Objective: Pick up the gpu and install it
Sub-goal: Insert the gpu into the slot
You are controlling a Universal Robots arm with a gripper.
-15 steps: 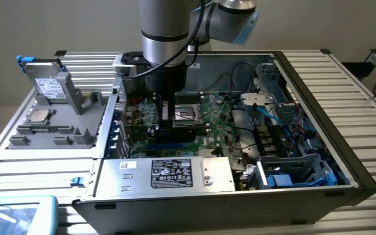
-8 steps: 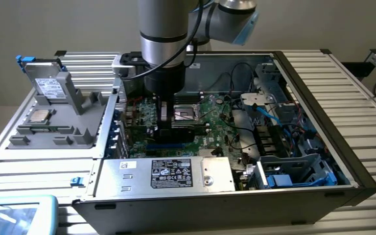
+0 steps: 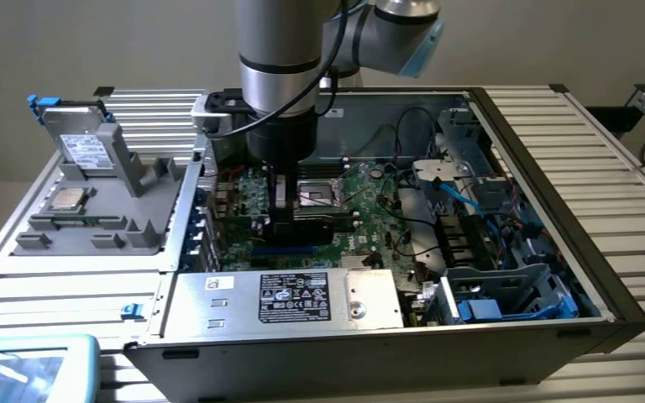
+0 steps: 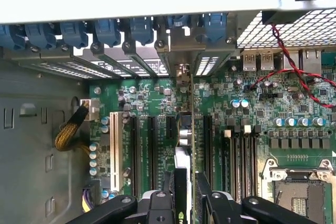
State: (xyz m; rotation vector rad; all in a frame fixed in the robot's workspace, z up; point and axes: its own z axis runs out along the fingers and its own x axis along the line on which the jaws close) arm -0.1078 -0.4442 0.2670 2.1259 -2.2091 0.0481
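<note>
- The exterior view stands outside the open case, high and some way off, and looks slantwise down into it, with the arm in the middle.
- The wrist view looks straight down on the motherboard from near, past the gripper and the edge of the gpu.
- Both views share the slots of the motherboard.

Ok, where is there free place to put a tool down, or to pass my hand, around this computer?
Free: the bare table slats at the exterior view's right of the case, and the slats between the grey fixture and the blue-rimmed tray. Crowded: over the motherboard, where the claw holds the gpu among cables.
</note>
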